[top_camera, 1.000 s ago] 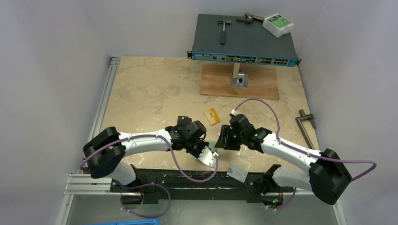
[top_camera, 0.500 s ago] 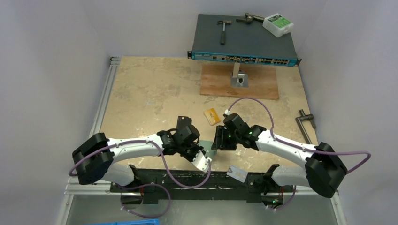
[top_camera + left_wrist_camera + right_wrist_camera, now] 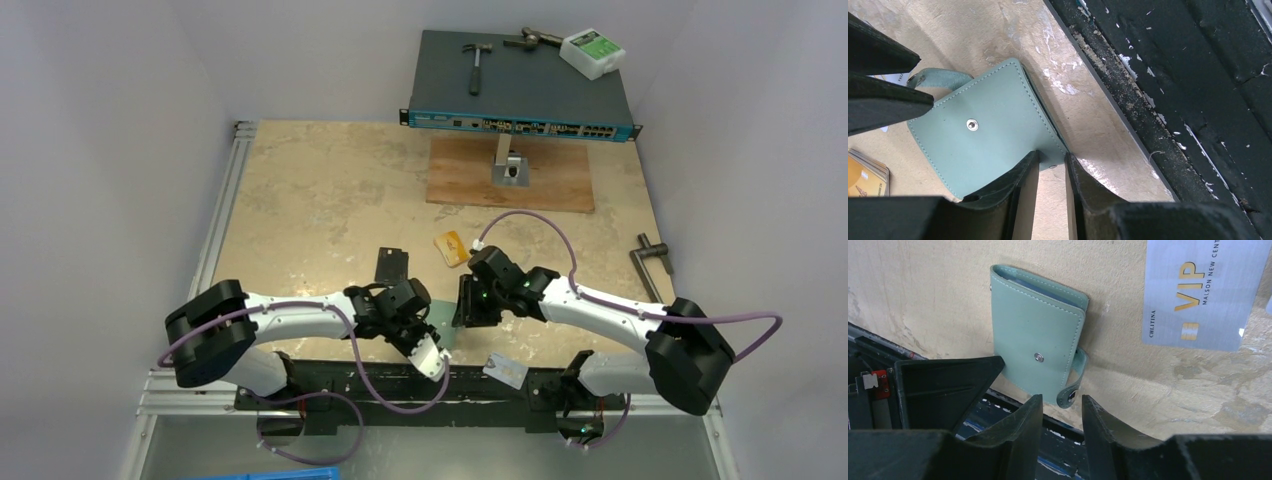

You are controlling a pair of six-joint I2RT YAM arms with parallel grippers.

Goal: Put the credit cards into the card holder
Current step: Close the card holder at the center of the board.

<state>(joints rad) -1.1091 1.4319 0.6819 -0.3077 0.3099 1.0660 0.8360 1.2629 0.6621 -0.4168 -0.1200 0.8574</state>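
Observation:
The card holder (image 3: 993,130) is a teal fold-over wallet lying shut near the table's front edge, its snap tab (image 3: 1074,385) looped out to one side. My left gripper (image 3: 1052,161) is open by a narrow gap, its fingertips at one corner of the wallet with bare table showing between them. From the other side my right gripper (image 3: 1062,402) stands open, and the tab sits just ahead of its tips. A silver VIP credit card (image 3: 1198,295) lies flat beside the wallet. An orange credit card (image 3: 452,248) lies farther back. In the top view the wallet (image 3: 440,325) sits between both grippers.
A black rounded rectangle (image 3: 392,265) lies behind the left wrist. The black base rail (image 3: 1188,75) runs along the table edge right beside the wallet. A network switch with tools on it (image 3: 520,85), a wooden board (image 3: 510,175) and a metal handle (image 3: 652,262) are farther off.
My left gripper went from shut to slightly open and its arm drew back to the left. The right gripper slid left toward the wallet and its jaws narrowed.

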